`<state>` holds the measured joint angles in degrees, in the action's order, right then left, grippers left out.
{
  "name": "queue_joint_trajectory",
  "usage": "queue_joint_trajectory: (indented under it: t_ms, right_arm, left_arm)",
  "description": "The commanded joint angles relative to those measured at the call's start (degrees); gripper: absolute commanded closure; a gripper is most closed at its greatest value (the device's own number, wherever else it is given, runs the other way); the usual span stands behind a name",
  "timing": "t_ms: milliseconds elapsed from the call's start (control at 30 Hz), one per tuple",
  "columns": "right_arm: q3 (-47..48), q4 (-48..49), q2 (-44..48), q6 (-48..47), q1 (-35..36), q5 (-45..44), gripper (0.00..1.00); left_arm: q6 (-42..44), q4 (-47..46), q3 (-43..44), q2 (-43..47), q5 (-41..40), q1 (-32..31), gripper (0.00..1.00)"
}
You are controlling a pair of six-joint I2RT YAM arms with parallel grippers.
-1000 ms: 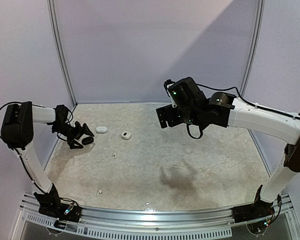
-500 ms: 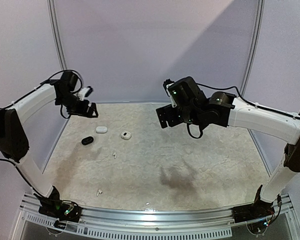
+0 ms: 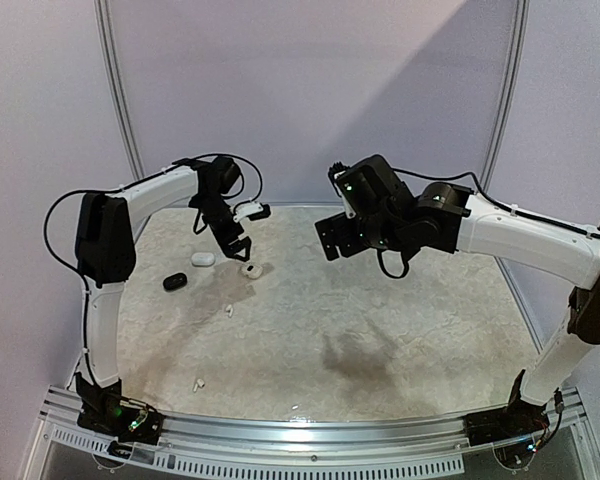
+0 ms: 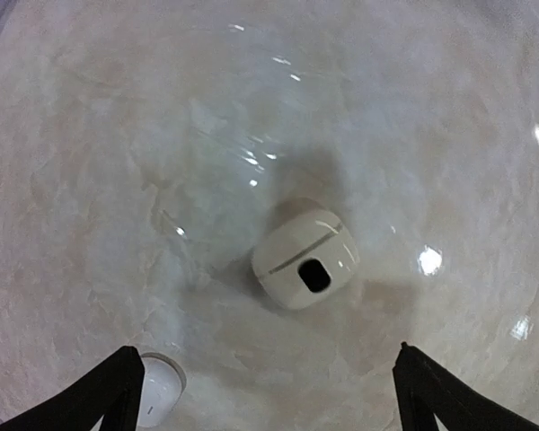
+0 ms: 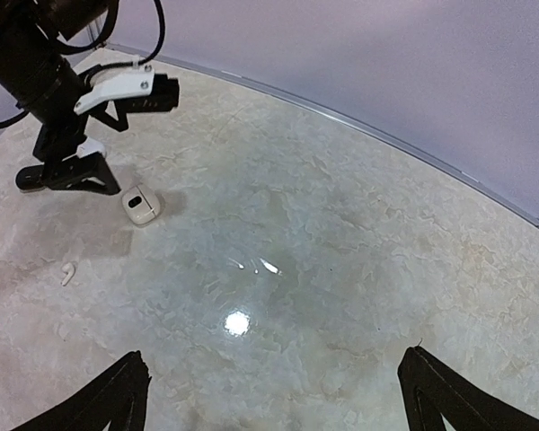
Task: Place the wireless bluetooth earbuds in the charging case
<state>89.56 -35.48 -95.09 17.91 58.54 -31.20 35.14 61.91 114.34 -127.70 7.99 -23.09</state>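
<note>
Marble tabletop (image 3: 380, 330) lies under left tool (image 4: 267, 353) and right tool (image 5: 271, 353), both spread wide, empty.

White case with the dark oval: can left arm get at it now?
Probably yes. The left gripper hangs open right above the white case, with nothing between them. A second case lies off to the side, clear of the path.

Beige marbled table (image 3: 430, 300), lilac back wall (image 3: 310, 90), metal front rail (image 3: 310, 432).

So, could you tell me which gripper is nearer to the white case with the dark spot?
Left. The left gripper hangs open just above the white case; the right gripper is raised, well off to its right.
</note>
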Motion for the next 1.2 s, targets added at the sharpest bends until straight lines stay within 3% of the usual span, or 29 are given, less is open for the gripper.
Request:
queue_joint_trajectory:
  t_ms: [0, 167, 433, 633, 1167]
  right_arm:
    - [1.27, -3.10, 0.07, 2.07, 0.62, -1.04, 0.01]
    - [2.05, -3.55, -0.27, 2.53, 0.80, -1.48, 0.01]
    - [4.48, -5.31, -2.37, 1.72, 0.99, -1.05, 0.01]
    - [4.40, -4.83, -2.43, 1.61, 1.01, -1.09, 0.01]
    - [3.78, -4.77, -2.30, 1.82, 1.02, -1.49, 0.01]
  left_arm:
    - [-25.19, -14.93, -4.40, 0.86, 0.06, 0.25, 0.01]
    - [-37.57, -19.97, -10.08, 0.69, -3.45, -0.62, 0.01]
    - [-37.82, -23.45, -14.05, -0.44, -11.25, -3.88, 0.01]
    - [-37.61, -23.86, -16.39, -1.22, -12.45, -5.47, 0.05]
    - [-38.44, -21.43, -16.08, -3.65, -10.53, -5.56, 0.42]
